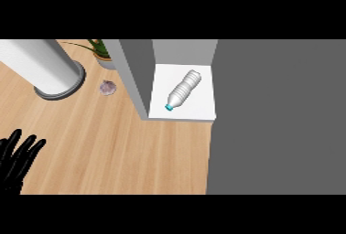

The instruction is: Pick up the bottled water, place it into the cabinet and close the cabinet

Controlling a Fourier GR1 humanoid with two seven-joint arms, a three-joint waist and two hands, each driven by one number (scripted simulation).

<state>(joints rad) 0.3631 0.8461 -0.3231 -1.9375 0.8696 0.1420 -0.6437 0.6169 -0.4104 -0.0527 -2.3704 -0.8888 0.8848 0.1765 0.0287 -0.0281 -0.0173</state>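
The left robot hand (17, 157) is cut by the frame's left edge; the potted plant (100, 52) upper left is cropped.

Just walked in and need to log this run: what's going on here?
Nothing is being handled right now. The bottled water already lies on its side on the white shelf inside the cabinet, cap toward the front. The cabinet is not yet shut; the large grey panel at right looks like its open door. The left hand rests open at the lower left edge.

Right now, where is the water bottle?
In the head view, the water bottle lies on its side on the white cabinet shelf, right of centre, its blue cap toward the wooden counter, between the grey cabinet wall and the door.
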